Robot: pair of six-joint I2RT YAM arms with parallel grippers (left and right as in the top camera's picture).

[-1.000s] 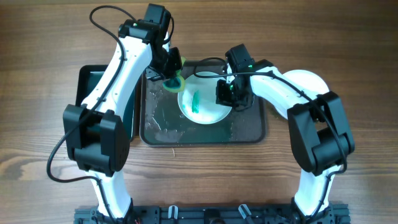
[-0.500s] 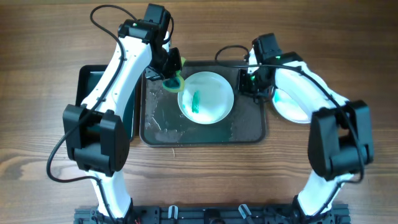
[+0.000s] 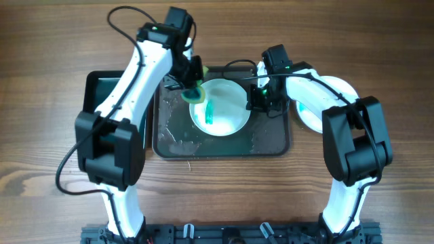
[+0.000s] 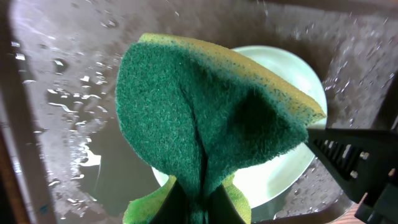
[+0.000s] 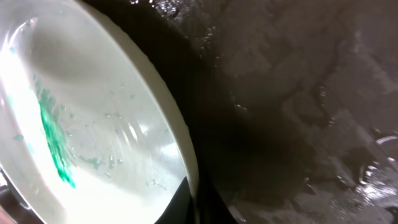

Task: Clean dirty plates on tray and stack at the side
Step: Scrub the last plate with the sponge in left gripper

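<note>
While the left fingers [image 4: 186,210] are clamping a folded green-and-yellow sponge [image 3: 194,93] just over the far-left rim of the plate [image 3: 227,116], the right fingers [image 3: 258,103] are pinching that plate's right rim. The plate is sitting on the wet tray [image 3: 271,139], with a green smear [image 3: 209,112] showing inside it. A second white plate [image 3: 337,88] is lying on the table [image 3: 393,54] just right of the tray, partly under the right arm.

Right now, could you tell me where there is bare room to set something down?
On the tray, the wet front-left corner beside the plate is bare; so is the table in front of it. Crowded: the plate's rims, at the left gripper holding the sponge and the right gripper.
</note>
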